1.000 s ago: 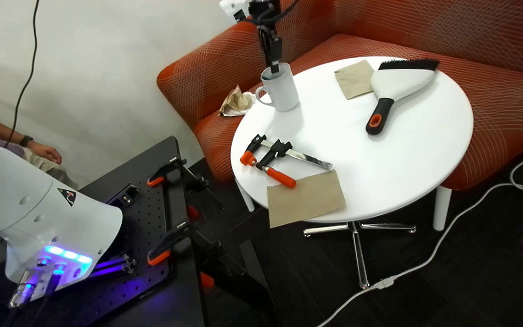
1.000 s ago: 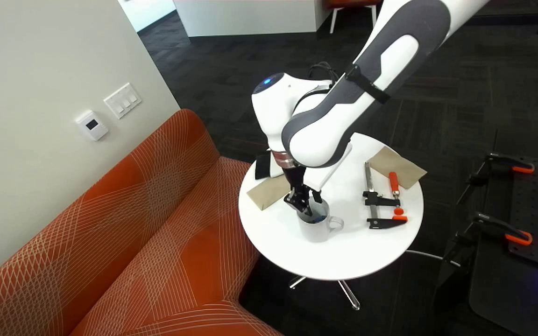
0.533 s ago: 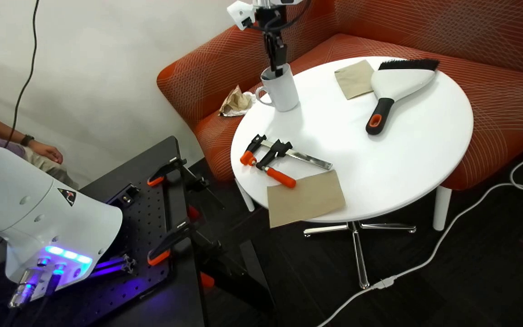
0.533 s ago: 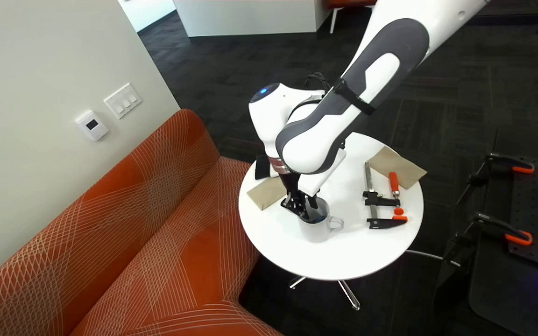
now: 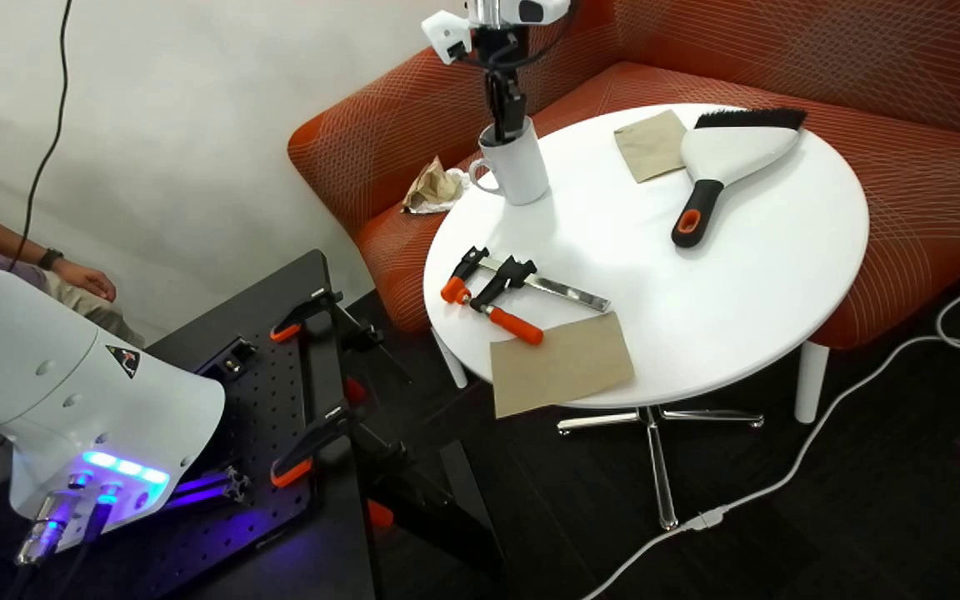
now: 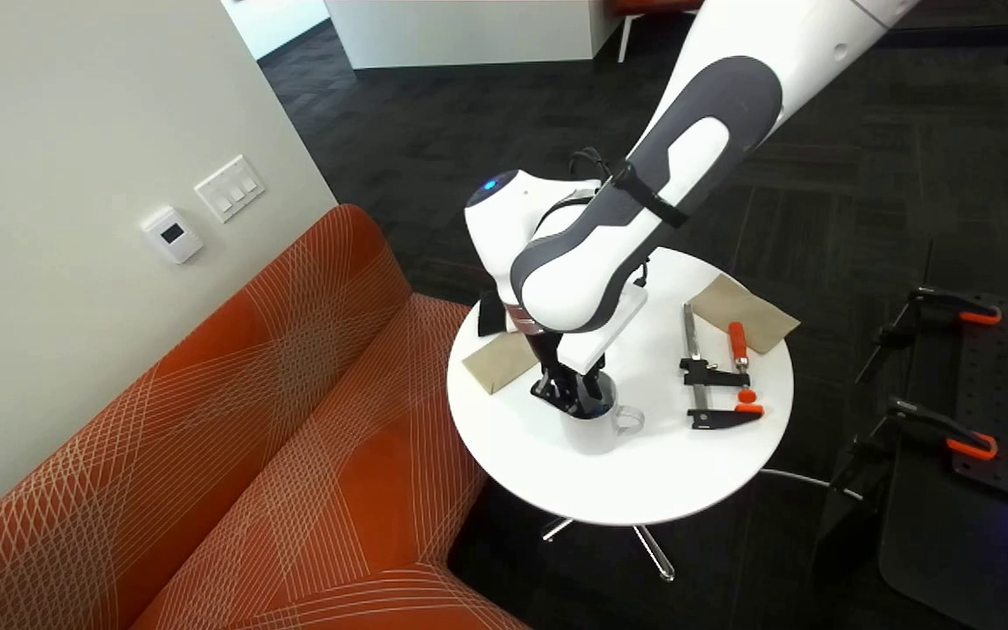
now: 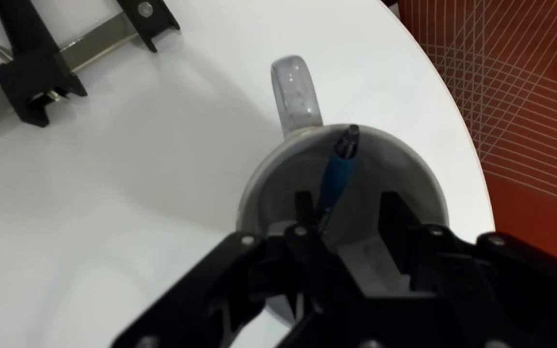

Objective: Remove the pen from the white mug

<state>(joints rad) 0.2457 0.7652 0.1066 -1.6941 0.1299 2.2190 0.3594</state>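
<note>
Over the past second the arm [image 6: 696, 153] had sunk, and the fingers [image 7: 399, 227] sat lower in the mouth of the white mug [image 5: 520, 175] than they had before. The mug itself stood upright in the same spot, and the things around it lay unmoved. In the wrist view the fingers were spread, with the pen [image 7: 336, 179] leaning inside the mug between them, closer to one than to the other; whether it touched that one I could not tell. The pen had a slim blue barrel and a dark end, tilted up to the rim just beside the mug's handle. The mug was a glossy cylinder with a looped handle, standing at the far left of the round, smooth white counter [image 5: 722, 308] in an exterior view. Nearer lay a clamp [image 5: 517, 272] of flat metal bar, angular black fittings and a rounded orange handle, which reached over the edge of a flat brown sheet [image 5: 567, 367] that overhung the counter. At the far right a pale dustpan [image 5: 734, 154] carried a strip of black bristles, with a second brown sheet [image 5: 649, 146] just to its left. The sofa [image 6: 320, 420] beyond wore orange cloth criss-crossed by fine pale lines, and a crumpled brown wrapper [image 5: 432, 187] lay on its seat.
</note>
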